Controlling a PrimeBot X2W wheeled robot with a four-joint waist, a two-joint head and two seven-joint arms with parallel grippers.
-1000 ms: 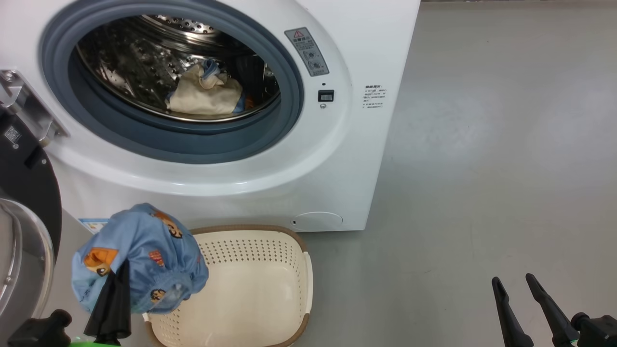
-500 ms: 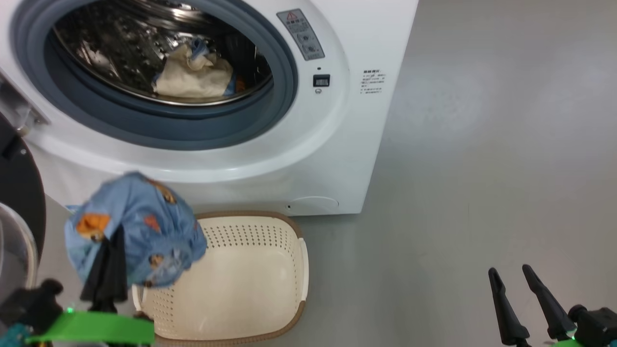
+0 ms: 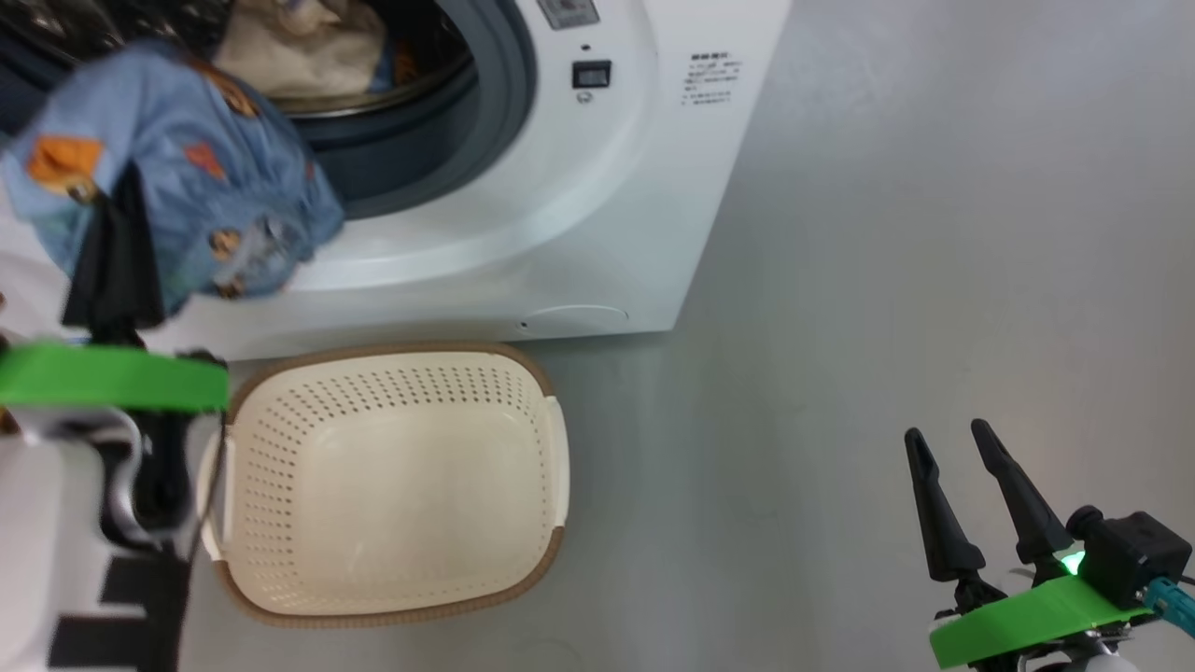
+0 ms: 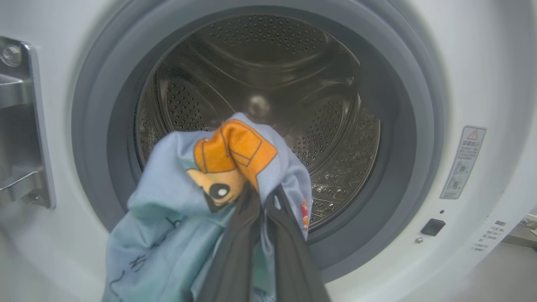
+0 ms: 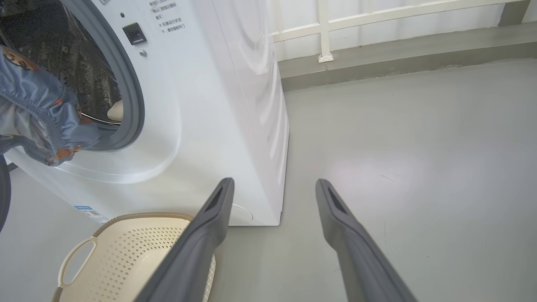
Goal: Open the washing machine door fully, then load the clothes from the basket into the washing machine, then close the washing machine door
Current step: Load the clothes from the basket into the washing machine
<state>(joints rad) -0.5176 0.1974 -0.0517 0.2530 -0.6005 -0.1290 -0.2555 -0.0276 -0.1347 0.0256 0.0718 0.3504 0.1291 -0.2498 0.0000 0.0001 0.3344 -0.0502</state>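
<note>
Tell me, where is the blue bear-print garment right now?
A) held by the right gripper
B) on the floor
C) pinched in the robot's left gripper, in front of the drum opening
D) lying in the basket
C: the left gripper is shut on the blue garment, held up before the washing machine opening.

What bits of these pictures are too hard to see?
- Left gripper tips, left wrist view: buried in the blue garment.
- Cream cloth, head view: cut off by the top edge.
- Warning label print, left wrist view: too small to read.
- Basket, right wrist view: partly behind the right gripper, cut by the bottom edge.
</note>
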